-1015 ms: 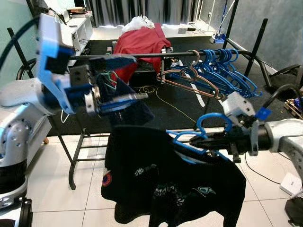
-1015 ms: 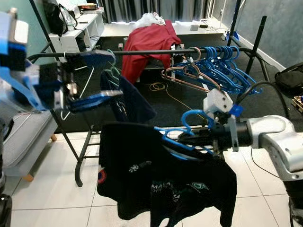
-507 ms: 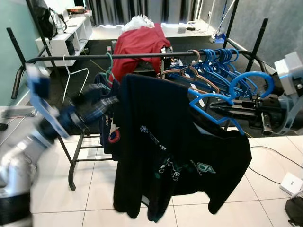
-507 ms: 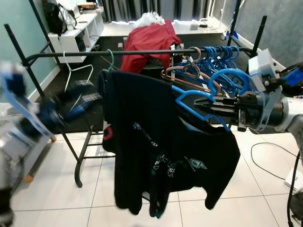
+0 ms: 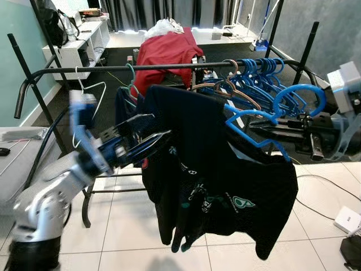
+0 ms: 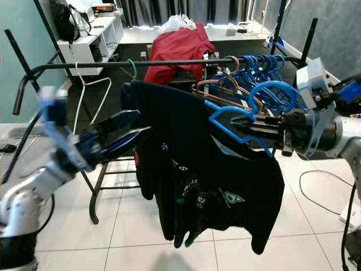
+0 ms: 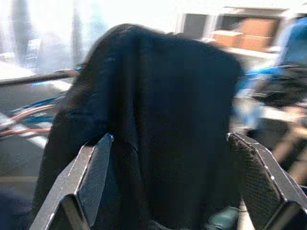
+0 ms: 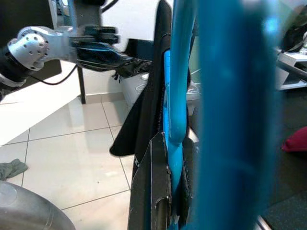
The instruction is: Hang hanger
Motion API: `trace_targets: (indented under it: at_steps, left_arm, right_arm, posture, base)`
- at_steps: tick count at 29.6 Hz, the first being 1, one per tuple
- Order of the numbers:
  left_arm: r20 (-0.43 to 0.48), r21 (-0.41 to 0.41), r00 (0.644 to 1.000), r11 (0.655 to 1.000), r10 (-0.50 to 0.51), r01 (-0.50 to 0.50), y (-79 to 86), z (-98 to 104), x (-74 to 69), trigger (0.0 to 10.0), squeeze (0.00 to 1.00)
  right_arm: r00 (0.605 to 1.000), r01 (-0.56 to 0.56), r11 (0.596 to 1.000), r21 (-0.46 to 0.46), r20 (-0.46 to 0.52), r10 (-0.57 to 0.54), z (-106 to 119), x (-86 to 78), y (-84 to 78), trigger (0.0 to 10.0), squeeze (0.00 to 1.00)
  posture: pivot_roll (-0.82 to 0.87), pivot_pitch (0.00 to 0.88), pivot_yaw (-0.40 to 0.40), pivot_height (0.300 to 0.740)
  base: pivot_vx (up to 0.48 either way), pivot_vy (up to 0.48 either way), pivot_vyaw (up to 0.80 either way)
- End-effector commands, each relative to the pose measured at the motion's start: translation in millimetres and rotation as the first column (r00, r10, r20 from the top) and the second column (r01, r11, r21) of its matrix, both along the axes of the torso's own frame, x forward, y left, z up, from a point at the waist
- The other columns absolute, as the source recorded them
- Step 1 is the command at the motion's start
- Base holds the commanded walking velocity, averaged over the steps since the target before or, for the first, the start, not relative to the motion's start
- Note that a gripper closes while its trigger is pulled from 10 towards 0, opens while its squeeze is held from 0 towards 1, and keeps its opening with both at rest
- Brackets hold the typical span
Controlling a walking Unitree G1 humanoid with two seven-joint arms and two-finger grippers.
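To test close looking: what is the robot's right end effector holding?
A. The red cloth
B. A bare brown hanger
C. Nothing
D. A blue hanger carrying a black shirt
D: the right end effector grips the blue hanger, with the black shirt draped from it.

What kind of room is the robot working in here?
Probably a lived-in home room used for laundry: a black clothes rail hung with blue hangers, a white shelf unit, and dark curtains behind.

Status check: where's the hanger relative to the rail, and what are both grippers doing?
Right gripper shut on blue plastic hanger carrying black printed T-shirt, hook not yet on black metal rail. Left gripper open at shirt's side. Row of blue hangers crowds rail's right end.
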State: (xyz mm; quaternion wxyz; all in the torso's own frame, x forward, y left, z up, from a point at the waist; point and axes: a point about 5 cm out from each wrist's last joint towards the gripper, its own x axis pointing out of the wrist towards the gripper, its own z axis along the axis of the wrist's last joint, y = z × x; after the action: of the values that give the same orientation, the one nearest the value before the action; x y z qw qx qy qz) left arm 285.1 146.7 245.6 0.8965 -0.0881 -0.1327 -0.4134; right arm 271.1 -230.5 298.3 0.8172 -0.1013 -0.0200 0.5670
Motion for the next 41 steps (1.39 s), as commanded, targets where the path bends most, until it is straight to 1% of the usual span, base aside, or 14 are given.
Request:
trace_targets:
  at_steps: [1,8,11,15,23,24,26,27,28,36,38,39,40,41]
  left_arm:
    - [-0.008,0.07,0.993,0.991,0.116,-0.115,-8.4,-4,9.8,10.0,0.0]
    - [0.027,0.108,0.979,0.973,0.203,-0.204,-6.9,-2,13.0,10.0,0.0]
    - [0.028,0.097,0.98,0.975,0.196,-0.197,-3.7,0,11.4,10.0,0.0]
    - [0.042,0.113,0.988,0.981,0.152,-0.155,14.0,3,1.7,10.0,0.0]
    - [0.029,0.13,0.978,0.97,0.205,-0.207,14.2,-5,3.6,10.0,0.0]
    - [0.022,0.125,0.976,0.968,0.216,-0.217,12.0,-8,4.7,8.7,0.0]
    - [0.022,0.125,0.976,0.968,0.216,-0.217,12.0,-8,4.7,8.7,0.0]
    - [0.014,0.115,0.975,0.968,0.223,-0.223,9.0,-9,5.7,2.9,0.0]
    - [0.007,0.103,0.977,0.971,0.215,-0.214,2.5,-11,6.1,0.1,0.0]
    - [-0.008,0.081,0.979,0.976,0.202,-0.2,-9.2,-12,8.7,0.0,0.0]
    - [-0.001,0.083,0.974,0.971,0.227,-0.226,-3.9,-10,10.9,0.0,0.0]
    - [0.028,0.097,0.947,0.942,0.319,-0.321,18.8,-2,17.6,0.0,0.0]
    - [0.028,0.097,0.947,0.942,0.319,-0.321,18.8,-2,17.6,0.0,0.0]
    - [0.046,0.104,0.932,0.926,0.36,-0.363,30.3,3,19.8,0.0,0.0]
  right_arm:
    - [0.999,-0.036,0.999,0.021,0.037,0.035,9,-3.6,4.5,0.0,0.0]
    - [0.999,-0.039,0.999,0.024,0.037,0.038,9,-4.4,5.4,0.0,0.0]
    - [0.999,-0.034,0.999,0.023,0.037,0.033,9,-4.3,4.6,0.0,0.0]
    - [0.999,-0.021,0.999,0.025,0.037,0.02,9,-4.3,2.2,0.0,0.0]
    - [0.999,-0.023,0.999,0.031,0.04,0.021,10,-3.9,3.4,0.0,0.0]
    - [0.999,-0.023,0.999,0.032,0.041,0.022,10,-3.9,3.6,0.0,0.0]
    - [0.999,-0.023,0.999,0.032,0.041,0.022,10,-3.9,3.6,0.0,0.0]
    - [0.999,-0.023,0.999,0.033,0.042,0.022,11,-3.8,3.6,0.0,0.0]
    - [0.999,-0.024,0.999,0.035,0.044,0.022,12,-4.0,3.8,0.0,0.0]
    - [0.999,-0.024,0.999,0.041,0.049,0.022,13,-4.9,4.8,0.0,0.0]
    - [0.999,-0.021,0.999,0.042,0.048,0.019,12,-4.9,4.5,0.0,0.0]
    - [0.999,-0.01,0.999,0.042,0.042,0.008,10,-4.6,3.4,0.0,0.0]
    - [0.999,-0.01,0.999,0.042,0.042,0.008,10,-4.6,3.4,0.0,0.0]
    - [0.999,-0.005,0.999,0.042,0.038,0.003,8,-4.6,2.9,0.0,0.0]
  posture:
    - [-0.1,0.0,0.016,0.74]
    - [-0.1,0.0,0.016,0.74]
    - [-0.1,0.0,0.017,0.74]
    - [-0.09,0.0,0.018,0.74]
    - [-0.09,0.0,0.014,0.74]
    - [-0.1,0.0,0.014,0.74]
    - [-0.1,0.0,0.014,0.74]
    - [-0.1,0.0,0.014,0.74]
    - [-0.1,0.0,0.015,0.74]
    - [-0.1,0.0,0.02,0.74]
    - [-0.1,0.0,0.02,0.74]
    - [-0.1,0.0,0.021,0.74]
    - [-0.1,0.0,0.021,0.74]
    - [-0.1,0.0,0.021,0.74]
  base:
    - [0.0,0.0,0.0]
    - [0.0,0.0,0.0]
    - [0.0,0.0,0.0]
    - [0.0,0.0,0.0]
    - [0.0,0.0,0.0]
    - [0.0,0.0,0.0]
    - [0.0,0.0,0.0]
    - [0.0,0.0,0.0]
    - [0.0,0.0,0.0]
    - [0.0,0.0,0.0]
    - [0.0,0.0,0.0]
    - [0.0,0.0,0.0]
    - [0.0,0.0,0.0]
    - [0.0,0.0,0.0]
